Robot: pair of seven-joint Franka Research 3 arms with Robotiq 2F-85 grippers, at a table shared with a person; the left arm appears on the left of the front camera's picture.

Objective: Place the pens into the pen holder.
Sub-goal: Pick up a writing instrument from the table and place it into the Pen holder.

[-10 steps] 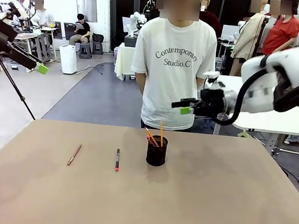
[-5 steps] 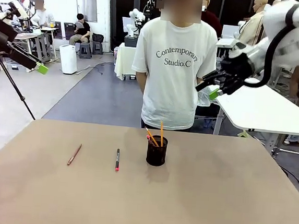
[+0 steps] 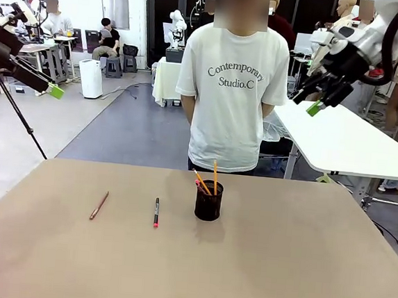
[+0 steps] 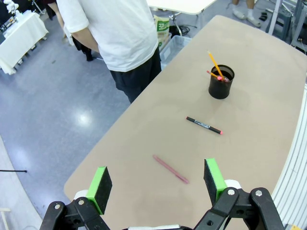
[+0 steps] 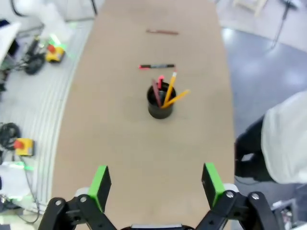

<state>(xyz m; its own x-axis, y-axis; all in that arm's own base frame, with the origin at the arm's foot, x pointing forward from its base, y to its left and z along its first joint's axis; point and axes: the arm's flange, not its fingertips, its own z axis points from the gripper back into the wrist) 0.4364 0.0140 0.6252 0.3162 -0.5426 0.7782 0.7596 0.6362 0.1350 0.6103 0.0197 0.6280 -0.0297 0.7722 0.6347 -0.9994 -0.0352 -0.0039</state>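
The left gripper [image 4: 157, 179] has its fingers spread wide with nothing between them, hanging high above the table [image 4: 259, 143]. Far below, in line with the gap, lies a reddish pencil [image 4: 170, 168], flat and alone. Past it, out beyond one fingertip, lies the black pen [image 4: 204, 125], its red end pointing away from the holder [image 4: 220, 86], which stands farther out again, upright. The three are well apart, with bare tabletop all round each. A rounded table corner sits under the other finger; from it one long edge runs away past the person [image 4: 115, 33], who stands close against it, over grey floor.

The right gripper [image 5: 156, 183] is likewise released and holds nothing, high over the table. Straight out from its gap stands the holder, with pens [image 5: 168, 93] leaning in it: two orange-yellow and a reddish-pink one or two, their tips above the rim. Beyond the holder the black pen lies crosswise, and the pencil farther off near the table's end. Between the fingers and the holder the tabletop is bare. Both long edges run out past the fingers, one over floor with cables, the other beside the person's white shirt.

From the front, both grippers hang well above the table, off to either side.
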